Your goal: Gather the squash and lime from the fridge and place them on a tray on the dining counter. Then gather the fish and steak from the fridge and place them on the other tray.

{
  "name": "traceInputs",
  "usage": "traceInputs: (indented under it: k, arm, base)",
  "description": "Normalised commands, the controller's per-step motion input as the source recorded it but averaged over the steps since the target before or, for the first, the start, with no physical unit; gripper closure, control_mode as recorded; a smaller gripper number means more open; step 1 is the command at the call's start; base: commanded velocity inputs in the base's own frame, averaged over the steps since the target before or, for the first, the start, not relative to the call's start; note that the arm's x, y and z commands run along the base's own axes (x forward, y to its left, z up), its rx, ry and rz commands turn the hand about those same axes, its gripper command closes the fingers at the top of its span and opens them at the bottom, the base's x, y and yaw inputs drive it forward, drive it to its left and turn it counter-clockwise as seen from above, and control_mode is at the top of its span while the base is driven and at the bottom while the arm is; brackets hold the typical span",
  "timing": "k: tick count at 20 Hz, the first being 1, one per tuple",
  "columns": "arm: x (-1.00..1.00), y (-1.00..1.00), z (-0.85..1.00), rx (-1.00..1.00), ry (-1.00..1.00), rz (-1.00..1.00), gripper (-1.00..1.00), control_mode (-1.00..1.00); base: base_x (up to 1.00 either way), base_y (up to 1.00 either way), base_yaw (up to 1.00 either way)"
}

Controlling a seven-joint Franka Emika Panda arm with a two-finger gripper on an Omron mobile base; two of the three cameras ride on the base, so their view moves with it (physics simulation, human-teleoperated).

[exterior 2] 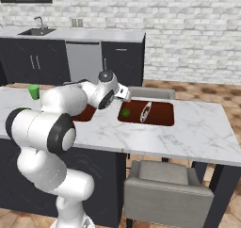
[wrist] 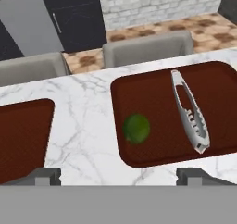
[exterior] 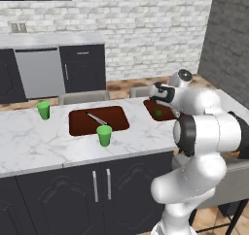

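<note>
The white marble tabletop of the dining counter runs across both base views over dark panelled cabinets. Taking the right-hand brown tray as landmark: it lies flat on the tabletop near the far edge, with a grey chair just beyond it on the far side. A second brown tray lies on the same slab well apart from it, to the left in the left base view, carrying a thin silver utensil. Silver tongs lie lengthwise inside the landmark tray. The lime rests inside it too, near its front left corner in the hand view, apart from the tongs. Two green cups stand on the tabletop, both nearer the second tray. The gripper hangs above the landmark tray's near edge, jaws spread wide, holding nothing.
</note>
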Motion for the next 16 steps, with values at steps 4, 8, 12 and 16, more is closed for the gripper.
traceInputs:
  k: [4,8,12,16]
  arm:
    - [-0.79,0.4,0.66,0.0,-0.11,0.0,-1.0,-1.0]
    - [-0.78,0.36,0.74,0.0,-0.11,0.0,-1.0,-1.0]
    - [-0.85,0.19,0.83,-0.01,-0.16,-0.01,-1.0,-1.0]
    - [-0.95,0.1,0.72,-0.02,-0.21,-0.02,-1.0,-1.0]
  base:
    - [0.0,0.0,0.0]
    - [0.0,0.0,0.0]
    - [0.0,0.0,0.0]
    - [0.0,0.0,0.0]
